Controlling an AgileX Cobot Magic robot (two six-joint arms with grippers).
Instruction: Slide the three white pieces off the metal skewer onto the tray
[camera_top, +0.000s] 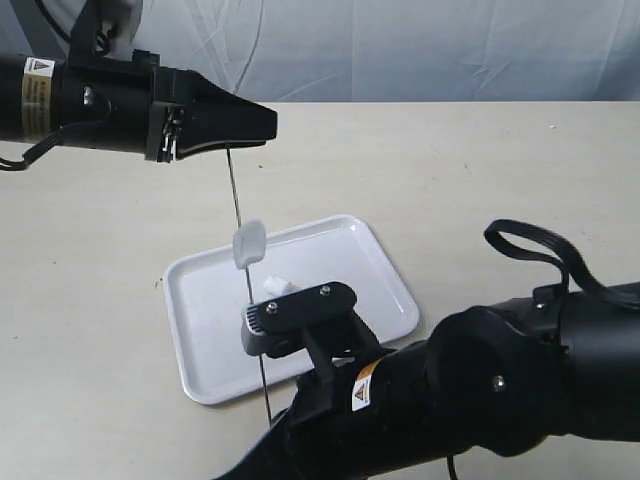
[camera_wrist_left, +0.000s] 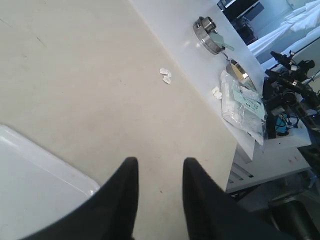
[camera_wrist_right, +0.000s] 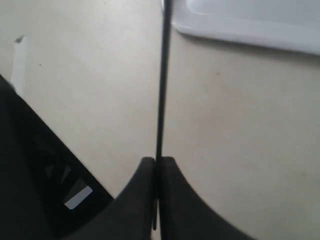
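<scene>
- The table (camera_top: 500, 160) fills the view, pale and plain around the work.
- The right gripper (camera_wrist_right: 157, 167) is at the low centre and pinched tight on the skewer's bottom end. Its arm blocks the lower right of the exterior view.
- The left gripper (camera_wrist_left: 160, 162) is at the upper left of the exterior view. Its jaws are apart with nothing between them.
- The tray (camera_top: 190, 330) lies at centre frame.
- The skewer (camera_top: 240, 215) stands nearly upright, running from the lower centre up toward the left gripper and crossing the tray.
- One white piece (camera_top: 249, 245) is threaded mid-skewer, over the tray's upper-left part.
- A second piece (camera_top: 278, 287) lies on the tray. I can't spot the third, and the arm may be hiding it.
- Risk: the skewer is held at one end only. A sideways nudge from the left gripper could swing it and send the threaded piece over the low rim.
</scene>
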